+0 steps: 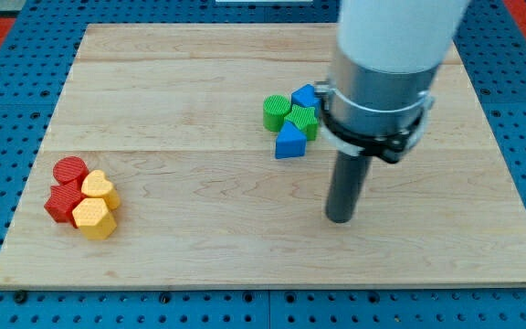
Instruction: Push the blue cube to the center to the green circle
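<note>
My tip (340,219) rests on the bare table (199,256) nearest the view's bottom, well apart from any block. The end effector is only a straight rod, so there is nothing to open, close or grip with; it can only shove.

Up from the tip, at about eleven o'clock, sits a tight cluster. The blue triangular block (289,142) is its nearest piece, and the green star-like block (303,120) touches it behind. The green circle (276,111) lies at ten o'clock of that star. The blue cube (305,95) is farthest back, at one o'clock of the star, partly hidden by the arm's collar, and already just beside the green circle. I judge the task is nearly done; the tip stands clear, probably to avoid disturbing the cluster.

Far off at nine o'clock, near the view's left edge, a red cylinder (69,170), another red block (62,203), a yellow heart (99,187) and a yellow hexagonal block (93,217) huddle together, out of the way.
</note>
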